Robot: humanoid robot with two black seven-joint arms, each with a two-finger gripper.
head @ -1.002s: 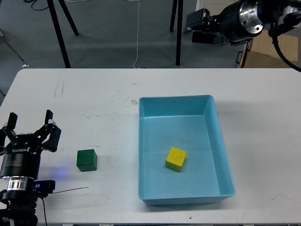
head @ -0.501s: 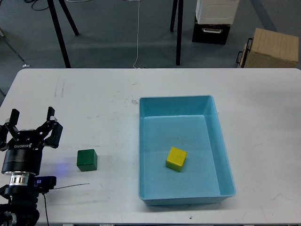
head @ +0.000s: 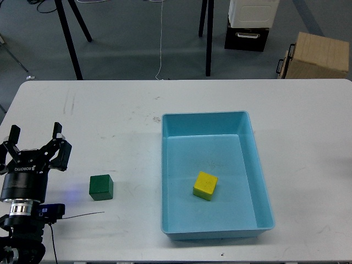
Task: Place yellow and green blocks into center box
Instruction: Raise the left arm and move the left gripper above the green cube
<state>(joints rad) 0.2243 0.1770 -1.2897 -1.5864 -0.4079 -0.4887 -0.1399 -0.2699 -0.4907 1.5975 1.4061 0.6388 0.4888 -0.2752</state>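
Note:
A green block (head: 102, 187) sits on the white table (head: 99, 121), left of the light blue box (head: 258, 165). A yellow block (head: 205, 185) lies inside the box, near its middle. My left gripper (head: 34, 136) is open and empty at the table's left edge, about a hand's width left of and slightly beyond the green block. My right gripper is out of view.
Beyond the table's far edge are black stand legs (head: 71, 33), a white-and-black case (head: 250, 22) and a wooden cabinet (head: 322, 55) on the grey floor. A thin black cable (head: 82, 215) sticks out from my left arm in front of the green block.
My right arm, seen at the top right one second ago, has left the view. My left gripper has crept slightly up and forward. The blocks and box have not moved.

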